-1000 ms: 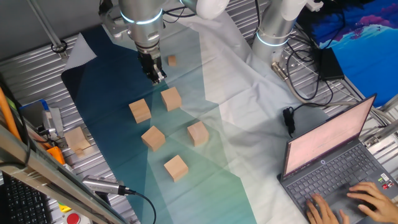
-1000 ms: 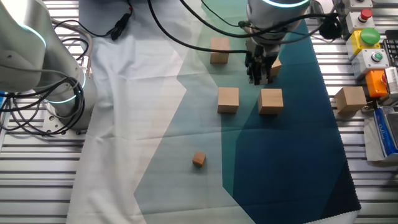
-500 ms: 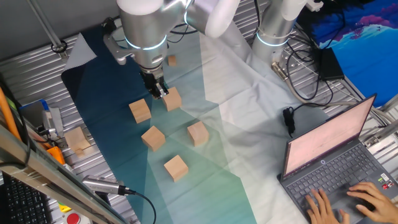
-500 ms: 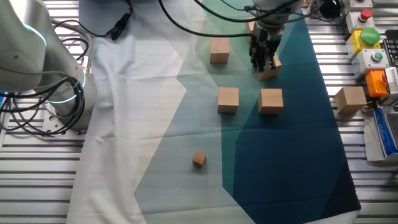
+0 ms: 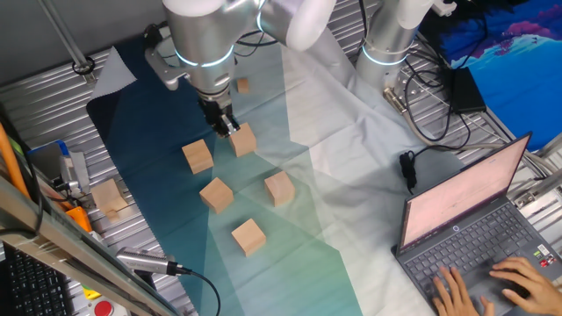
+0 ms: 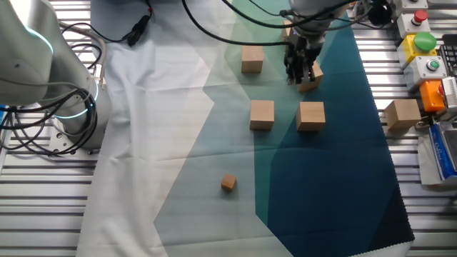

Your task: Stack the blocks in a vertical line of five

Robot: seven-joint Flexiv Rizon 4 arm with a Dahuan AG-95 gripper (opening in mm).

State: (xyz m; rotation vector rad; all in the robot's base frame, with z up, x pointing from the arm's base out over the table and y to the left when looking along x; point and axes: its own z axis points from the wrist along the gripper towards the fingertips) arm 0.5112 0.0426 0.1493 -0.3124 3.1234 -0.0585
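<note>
Five tan wooden blocks lie apart on the teal and white cloth, none stacked: block [image 5: 242, 139], block [image 5: 198, 156], block [image 5: 216, 194], block [image 5: 279, 188] and block [image 5: 248, 237]. The other fixed view shows block [image 6: 252, 58], block [image 6: 262, 114] and block [image 6: 310, 116]. A fourth block [image 6: 311, 80] is partly covered by the gripper, and the fifth is hidden behind the arm. My gripper [image 5: 225, 127] hangs at the left edge of the far block, fingers close together and empty. It also shows in the other fixed view [image 6: 300, 73].
A much smaller wooden cube [image 5: 242, 85] lies beyond the blocks, also seen in the other view [image 6: 228, 183]. Another tan block [image 5: 110, 197] sits off the cloth on the slatted table. A second arm base [image 5: 386, 39], cables and a laptop [image 5: 465, 228] with typing hands stand at the right.
The gripper moved from near the small cube toward the blocks and came lower. In the last half second it barely shifted. No block has moved.
</note>
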